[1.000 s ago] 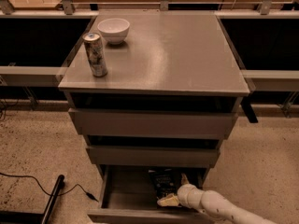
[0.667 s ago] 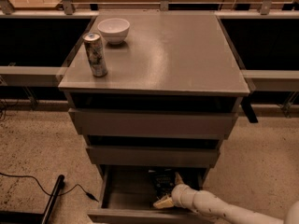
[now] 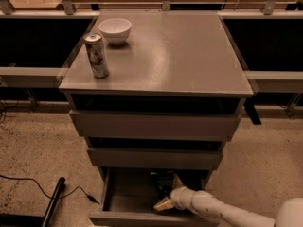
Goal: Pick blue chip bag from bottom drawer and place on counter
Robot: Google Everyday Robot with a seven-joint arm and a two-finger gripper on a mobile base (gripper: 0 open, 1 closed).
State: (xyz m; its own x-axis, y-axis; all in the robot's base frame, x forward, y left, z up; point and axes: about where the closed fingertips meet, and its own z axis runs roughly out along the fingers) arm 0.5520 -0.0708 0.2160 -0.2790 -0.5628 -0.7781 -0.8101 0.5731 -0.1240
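Now we see our pincer (image 3: 168,193) inside the open bottom drawer (image 3: 128,200), jaws apart, right beside the blue chip bag (image 3: 162,181) (dark, toward the drawer's back); the table (image 3: 189,56) above carries a can (image 3: 96,55) and a bowl (image 3: 114,30).

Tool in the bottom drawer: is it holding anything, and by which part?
No, nothing. The tool sits in the bottom drawer right by the blue chip bag, but no grip shows.
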